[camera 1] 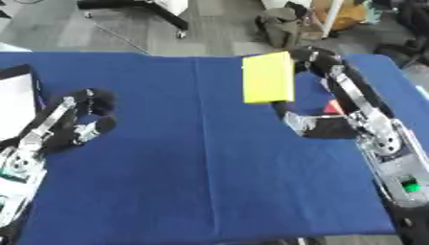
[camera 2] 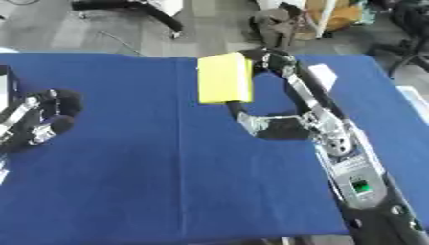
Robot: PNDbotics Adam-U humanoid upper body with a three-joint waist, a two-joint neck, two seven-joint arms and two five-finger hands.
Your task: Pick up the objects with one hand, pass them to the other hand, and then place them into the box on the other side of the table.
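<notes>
My right hand [camera 1: 322, 127] holds a flat yellow block [camera 1: 268, 77] above the blue table, right of centre; long fingers [camera 1: 322, 60] curl over the block's right edge and the thumb reaches under its lower edge. The block stands nearly upright with its broad face toward me. At the table's left side my left hand [camera 1: 75, 122] hovers with fingers relaxed and holding nothing. A small red and pink thing [camera 1: 333, 107] lies on the cloth behind the right wrist, mostly hidden. The edge of a white box [camera 1: 13, 103] shows at the far left.
A blue cloth [camera 1: 201, 167] covers the table. A white thing [camera 2: 322, 75] lies on the cloth at the right. Beyond the far edge are a grey floor, a dark bag [camera 1: 281, 26] and furniture legs.
</notes>
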